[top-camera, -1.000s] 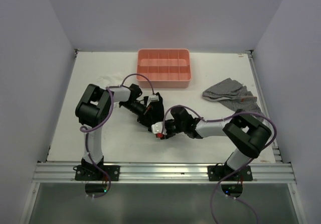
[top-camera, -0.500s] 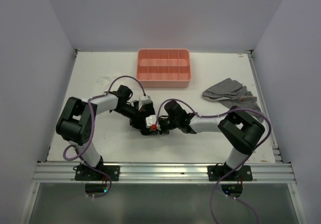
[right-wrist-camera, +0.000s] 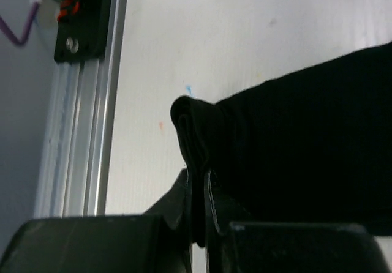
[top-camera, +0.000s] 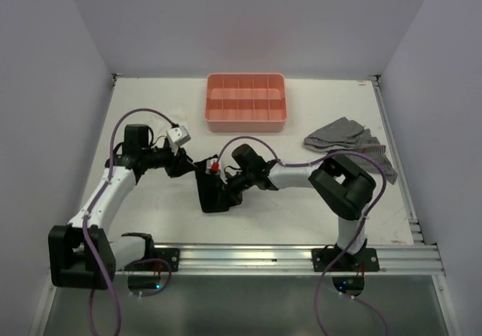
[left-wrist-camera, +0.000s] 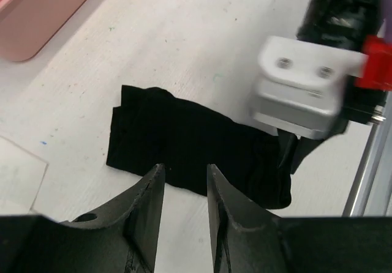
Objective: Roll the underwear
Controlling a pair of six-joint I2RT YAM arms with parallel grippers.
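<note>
The right pincer (right-wrist-camera: pixel 199 221) is pressed together on the underwear (right-wrist-camera: pixel 306 138). It nips a fold of the black cloth right at one end, where the cloth bunches up into a small lump. From that end the rest of the underwear runs away from the pincer as a long dark band. The band lies flat on the white table (top-camera: pixel 294 219).

The left pincer (left-wrist-camera: pixel 184 190) is spread, with nothing between its two fingers (left-wrist-camera: pixel 150 205). It hangs by the long side of the band, about halfway along. I cannot tell if its tips touch the cloth.

The two pincers come at the underwear from different sides, the right one at the end and the left one at the side.

Farther back on the table sits the pink tray (top-camera: pixel 245 126), apart from the underwear. A grey checked cloth (top-camera: pixel 343 142) lies well off to the right. A metal rail (right-wrist-camera: pixel 79 132) runs along the near edge of the table, close to the pinched end.
</note>
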